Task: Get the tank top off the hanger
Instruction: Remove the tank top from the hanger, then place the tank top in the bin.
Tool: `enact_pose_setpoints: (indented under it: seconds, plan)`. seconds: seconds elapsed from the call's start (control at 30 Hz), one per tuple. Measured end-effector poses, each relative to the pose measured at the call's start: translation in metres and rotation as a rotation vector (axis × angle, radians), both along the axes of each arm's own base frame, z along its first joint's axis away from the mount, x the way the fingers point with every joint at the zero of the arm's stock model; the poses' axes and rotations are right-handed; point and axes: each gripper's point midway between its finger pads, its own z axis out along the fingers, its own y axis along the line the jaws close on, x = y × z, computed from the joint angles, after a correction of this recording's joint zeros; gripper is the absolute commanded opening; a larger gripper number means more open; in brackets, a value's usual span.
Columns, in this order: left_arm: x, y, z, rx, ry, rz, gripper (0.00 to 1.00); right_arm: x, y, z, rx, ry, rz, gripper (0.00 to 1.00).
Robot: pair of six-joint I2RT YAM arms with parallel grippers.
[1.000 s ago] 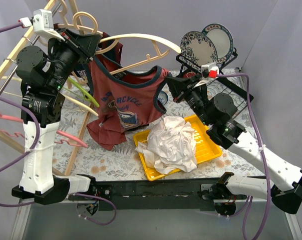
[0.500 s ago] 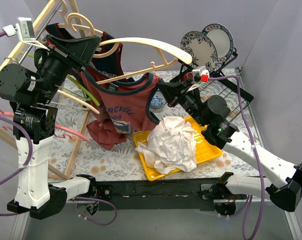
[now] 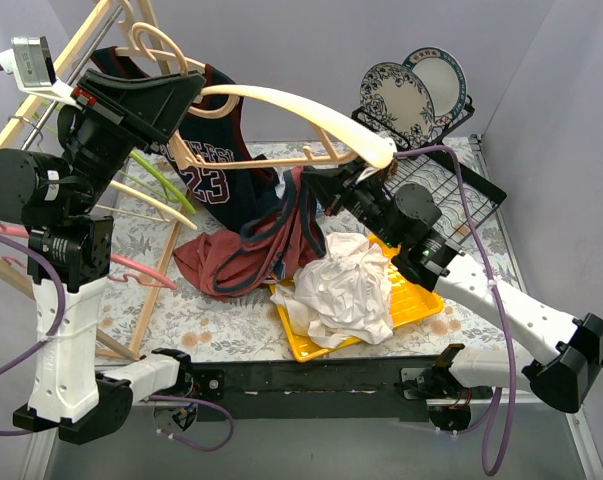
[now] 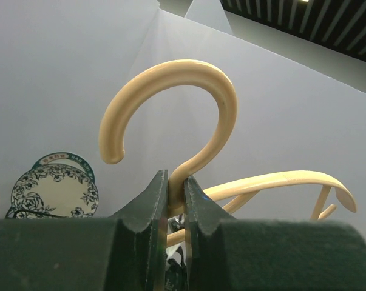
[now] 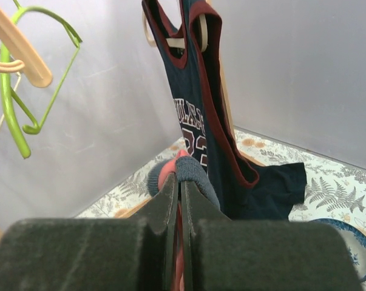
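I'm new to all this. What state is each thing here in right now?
left gripper, shut on the cream hanger at its neck.
cream hanger, lifted high, nothing on it.
right gripper, shut on the red tank top.
red tank top, off the hanger, drooping onto the table.
navy jersey, hanging up.
white cloth, crumpled in the yellow tray.
plates, standing on edge.

On my right wrist feed, the right gripper [image 5: 178,188] has its jaws pressed together on a grey-edged fold of the red tank top [image 5: 184,171]. Just behind it a navy jersey [image 5: 198,121] with maroon trim hangs from a cream hanger [image 5: 166,42], its hem resting on the floral tablecloth [image 5: 328,182]. A green hanger [image 5: 13,115] dangles at upper left. I see a blue patterned dish [image 5: 352,242] at lower right.
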Motion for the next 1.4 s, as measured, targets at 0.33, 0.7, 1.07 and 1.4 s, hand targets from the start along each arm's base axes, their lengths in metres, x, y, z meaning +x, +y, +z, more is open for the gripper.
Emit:
enact_pose_setpoints:
  seconds: [0.33,0.7,1.07,1.4]
  plan:
    - [-0.022,0.002,-0.004,0.044,-0.047,0.002,0.00,0.008,0.006,0.102,0.040,-0.200,-0.022,0.01]
    - [-0.044,0.007,0.004,0.104,-0.118,0.042,0.00,-0.061,-0.091,0.292,0.313,-0.644,-0.185,0.01]
    - [-0.071,0.014,0.019,0.096,-0.185,0.051,0.00,-0.122,-0.165,0.366,0.440,-0.829,-0.270,0.01]
    - [-0.063,0.016,0.015,0.104,-0.168,0.085,0.00,-0.077,-0.145,0.298,0.223,-0.703,-0.360,0.01]
